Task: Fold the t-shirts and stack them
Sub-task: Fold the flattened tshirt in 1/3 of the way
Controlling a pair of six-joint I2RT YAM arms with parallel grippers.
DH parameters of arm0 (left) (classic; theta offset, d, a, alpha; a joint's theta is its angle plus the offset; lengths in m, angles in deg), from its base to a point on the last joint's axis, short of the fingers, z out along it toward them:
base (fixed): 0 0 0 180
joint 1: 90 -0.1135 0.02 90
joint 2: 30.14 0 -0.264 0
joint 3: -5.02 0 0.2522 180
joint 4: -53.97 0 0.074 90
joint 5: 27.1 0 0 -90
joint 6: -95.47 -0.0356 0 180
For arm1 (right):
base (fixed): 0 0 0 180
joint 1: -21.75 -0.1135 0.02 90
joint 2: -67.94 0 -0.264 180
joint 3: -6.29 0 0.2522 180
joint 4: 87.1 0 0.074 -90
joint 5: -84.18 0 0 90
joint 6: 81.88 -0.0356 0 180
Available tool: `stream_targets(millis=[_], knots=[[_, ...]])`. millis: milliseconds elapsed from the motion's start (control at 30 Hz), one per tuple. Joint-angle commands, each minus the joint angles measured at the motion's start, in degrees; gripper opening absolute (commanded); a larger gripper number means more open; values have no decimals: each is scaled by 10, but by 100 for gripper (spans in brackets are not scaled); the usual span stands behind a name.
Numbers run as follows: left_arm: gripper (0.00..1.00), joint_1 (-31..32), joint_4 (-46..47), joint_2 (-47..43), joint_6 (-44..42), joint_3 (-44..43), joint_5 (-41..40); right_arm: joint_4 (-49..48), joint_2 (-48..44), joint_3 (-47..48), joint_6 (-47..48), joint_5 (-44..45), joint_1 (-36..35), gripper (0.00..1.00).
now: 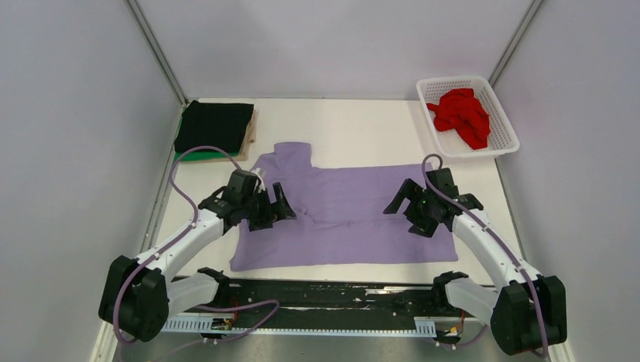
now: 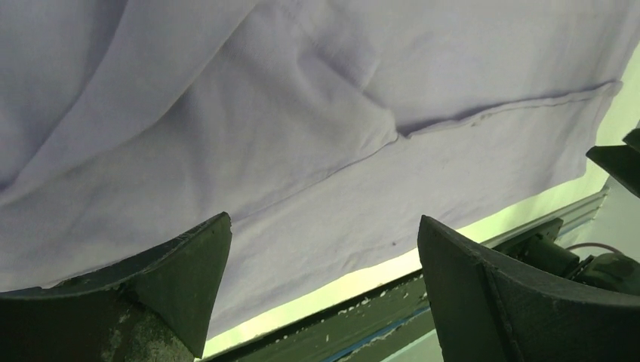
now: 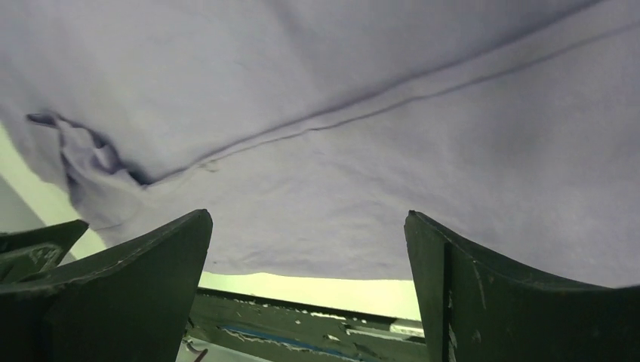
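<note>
Far right, red t-shirt (image 1: 462, 115) in basket (image 1: 480, 154)

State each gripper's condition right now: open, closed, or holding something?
Left gripper: open, holding nothing, above the lavender t-shirt.
Right gripper: open, holding nothing, above the same shirt.

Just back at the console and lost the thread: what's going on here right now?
Both arms are over the lavender t-shirt, which lies spread across the middle of the table. The left gripper and right gripper hang open above its two sides, holding nothing. A folded black t-shirt sits on a green one at the far left corner. The red t-shirt lies crumpled in the white basket at the far right, not yet folded.
</note>
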Motion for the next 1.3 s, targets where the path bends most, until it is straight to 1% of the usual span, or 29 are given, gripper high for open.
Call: stream_targets(millis=[0, 133, 367, 467, 500, 600, 633, 767, 900, 1000, 1067, 1133, 1267], knots=[[100, 9, 59, 41, -7, -40, -23, -89, -41, -5, 14, -21, -2, 100], [100, 10, 79, 101, -21, -60, -10, -99, -48, -6, 22, -15, -2, 100], [100, 11, 78, 171, -49, -91, -29, -101, -34, -9, 23, 10, -1, 100], [100, 11, 80, 195, -57, -103, -76, -102, -29, -8, 26, 19, 0, 100], [100, 11, 77, 205, -62, -107, -104, -102, -27, -8, 27, 21, 1, 100], [100, 8, 61, 233, -75, -141, -151, -101, -27, -8, 30, 23, 3, 100], [100, 6, 54, 247, -82, -148, -182, -101, -28, -8, 32, 24, 4, 100], [100, -29, 60, 287, -97, -185, -213, -100, -39, -12, 39, 32, 10, 100], [100, -87, 74, 320, -97, -222, -224, -94, -47, -13, 44, 37, 19, 100], [100, -122, 57, 331, -93, -259, -227, -91, -54, -11, 49, 40, 22, 100], [100, -128, 37, 325, -94, -280, -239, -88, -58, -10, 55, 40, 22, 100], [100, -129, 29, 308, -95, -287, -231, -89, -60, -7, 58, 41, 21, 100], [100, -123, 38, 253, -88, -267, -152, -89, -47, -2, 44, 48, 22, 100]])
